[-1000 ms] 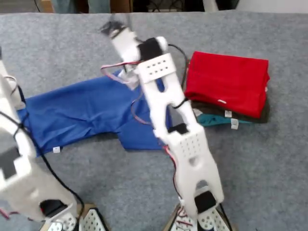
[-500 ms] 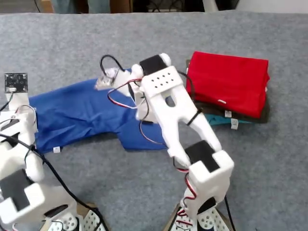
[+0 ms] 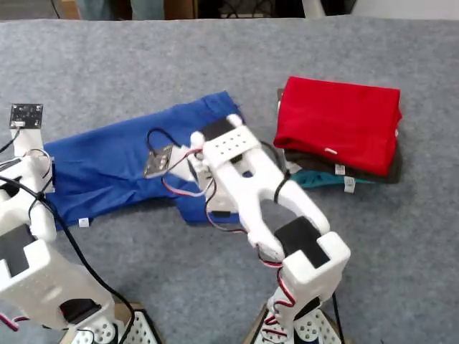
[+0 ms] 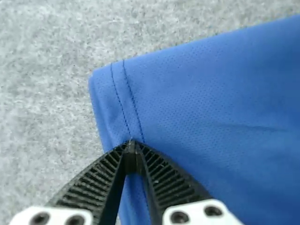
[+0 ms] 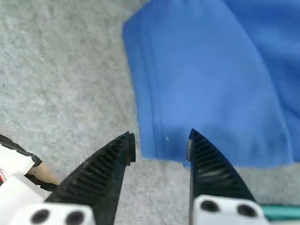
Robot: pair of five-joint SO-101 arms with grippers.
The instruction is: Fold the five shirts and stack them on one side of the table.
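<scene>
Blue shirt (image 3: 115, 168) is clenched at its hem by the left gripper (image 4: 131, 146), the right gripper (image 5: 160, 137) gapes over the near edge, so bite deep, then lift together.

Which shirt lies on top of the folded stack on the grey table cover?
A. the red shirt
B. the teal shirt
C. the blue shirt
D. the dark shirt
A: the folded red fabric shirt lies on top of the stack, above a dark folded shirt and a teal folded shirt, while the blue fabric shirt lies spread out beside the stack.
</scene>
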